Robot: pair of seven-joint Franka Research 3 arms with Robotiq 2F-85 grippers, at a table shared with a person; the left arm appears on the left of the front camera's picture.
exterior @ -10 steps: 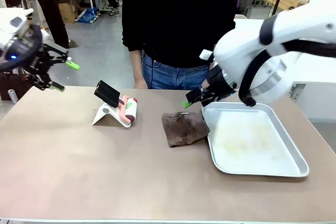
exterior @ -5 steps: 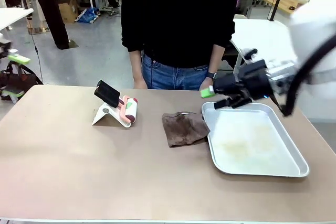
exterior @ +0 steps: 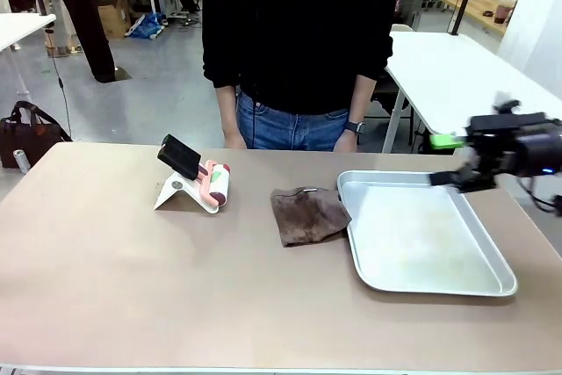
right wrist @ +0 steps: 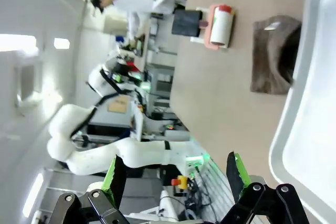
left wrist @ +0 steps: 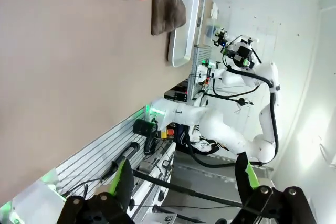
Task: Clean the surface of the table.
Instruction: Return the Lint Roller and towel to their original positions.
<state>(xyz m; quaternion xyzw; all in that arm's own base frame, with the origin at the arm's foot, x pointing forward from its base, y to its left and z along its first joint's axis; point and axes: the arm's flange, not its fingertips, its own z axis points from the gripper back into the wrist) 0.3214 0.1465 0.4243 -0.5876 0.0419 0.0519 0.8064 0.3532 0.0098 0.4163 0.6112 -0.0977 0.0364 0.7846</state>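
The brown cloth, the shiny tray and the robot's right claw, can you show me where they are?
brown cloth [exterior: 305,214], front view, middle of the crumpled fabric.
shiny tray [exterior: 425,285], front view, near rim.
right gripper [exterior: 446,160], front view, between its green-tipped fingers, open.

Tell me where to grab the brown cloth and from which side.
Pinch the brown cloth from above at its raised, folded far edge near the small loop tag. It lies flat on the table, so a side approach finds little to catch. Its right edge meets the metal tray; coming in on its left half looks safer.
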